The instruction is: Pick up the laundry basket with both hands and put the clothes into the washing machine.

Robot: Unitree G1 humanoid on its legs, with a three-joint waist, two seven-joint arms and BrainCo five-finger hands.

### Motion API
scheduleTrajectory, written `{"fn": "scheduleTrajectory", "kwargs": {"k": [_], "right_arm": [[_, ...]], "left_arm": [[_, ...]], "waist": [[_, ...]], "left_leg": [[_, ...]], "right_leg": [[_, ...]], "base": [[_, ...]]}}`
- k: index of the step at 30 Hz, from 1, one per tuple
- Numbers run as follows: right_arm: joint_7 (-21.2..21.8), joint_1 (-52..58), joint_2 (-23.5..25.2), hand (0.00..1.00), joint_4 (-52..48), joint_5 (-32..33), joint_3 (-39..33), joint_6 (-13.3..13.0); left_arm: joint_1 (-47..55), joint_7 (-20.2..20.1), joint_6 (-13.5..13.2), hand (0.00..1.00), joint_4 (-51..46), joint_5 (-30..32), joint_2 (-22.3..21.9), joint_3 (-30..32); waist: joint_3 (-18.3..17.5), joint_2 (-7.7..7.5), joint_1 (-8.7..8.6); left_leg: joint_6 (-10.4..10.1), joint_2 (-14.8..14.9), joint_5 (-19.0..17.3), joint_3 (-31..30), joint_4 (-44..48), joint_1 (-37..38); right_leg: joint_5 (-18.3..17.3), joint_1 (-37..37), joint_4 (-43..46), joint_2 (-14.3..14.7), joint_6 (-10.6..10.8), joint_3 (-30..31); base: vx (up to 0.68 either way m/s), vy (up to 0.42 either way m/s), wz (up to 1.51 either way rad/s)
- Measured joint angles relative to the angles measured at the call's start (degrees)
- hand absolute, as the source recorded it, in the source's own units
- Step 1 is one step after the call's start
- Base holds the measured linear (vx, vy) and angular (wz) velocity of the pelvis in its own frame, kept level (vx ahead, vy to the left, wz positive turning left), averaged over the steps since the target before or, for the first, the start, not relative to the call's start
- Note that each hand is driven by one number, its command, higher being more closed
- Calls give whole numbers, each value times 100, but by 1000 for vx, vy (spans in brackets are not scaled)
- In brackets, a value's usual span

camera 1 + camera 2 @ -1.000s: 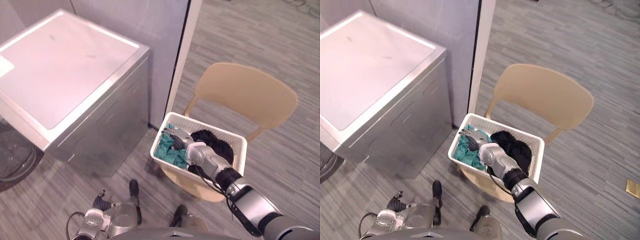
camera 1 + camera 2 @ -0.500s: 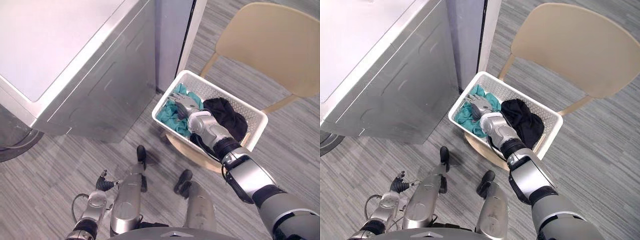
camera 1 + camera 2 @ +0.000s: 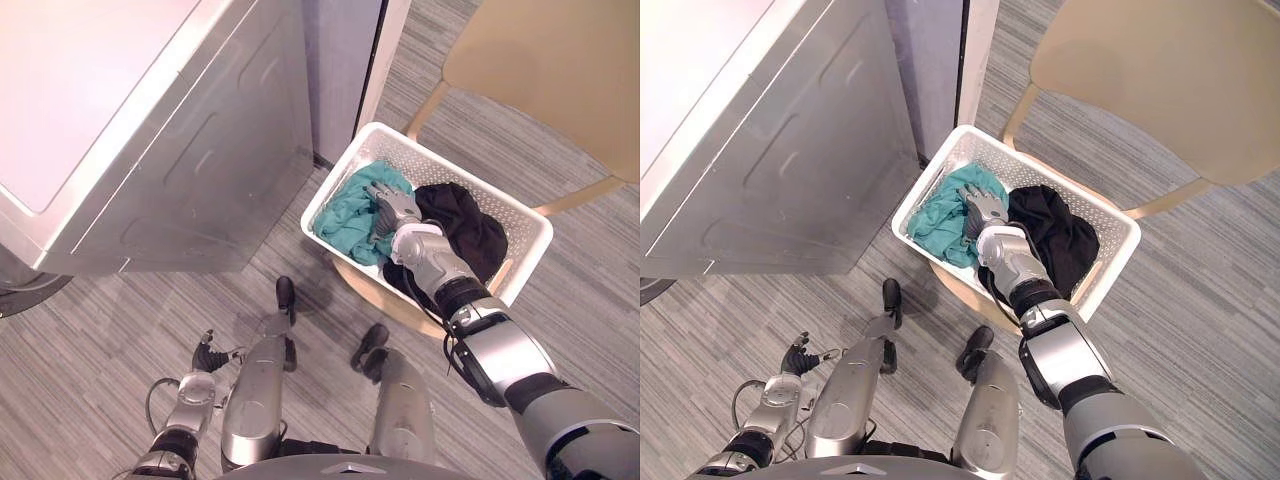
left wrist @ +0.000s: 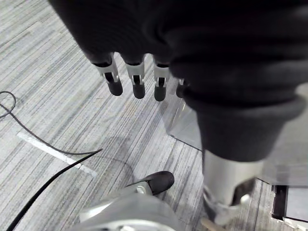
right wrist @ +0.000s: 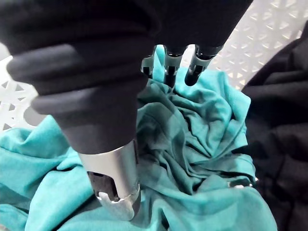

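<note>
Left eye view | right hand fingers apart over teal cloth | basket on chair, washer beside

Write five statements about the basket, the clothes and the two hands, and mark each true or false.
1. The white basket sits on the beige chair. True.
2. The right hand is over the black garment. False: its open fingers reach onto the teal garment.
3. The left hand grips the basket's rim. False: it hangs low by the floor, open, well apart from the basket.
4. A teal garment and a black garment lie side by side in the basket. True.
5. The washing machine stands to the robot's right of the basket. False: it stands to the left.
</note>
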Motion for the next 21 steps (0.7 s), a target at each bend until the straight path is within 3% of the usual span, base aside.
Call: {"fn": "scheduleTrajectory", "kwargs": {"k": [10, 21], "right_arm": [[-26, 160, -3, 0, -195, 60, -121, 39], [-165, 41, -57, 0, -15, 49, 100, 40]], "left_arm": [[-63, 6, -79, 0, -213, -12, 5, -189], [-281, 18, -185, 0, -212, -126, -59, -296]], "waist": [[84, 57, -70], [129, 132, -34]], "left_leg": [[41, 17, -94, 91, 168, -114], [56, 81, -319, -11, 679, -638]], "right_leg": [[11, -122, -7, 10, 6, 123], [15, -353, 51, -3, 6, 14]], "base": [[20, -19, -6], [23, -13, 3]]}}
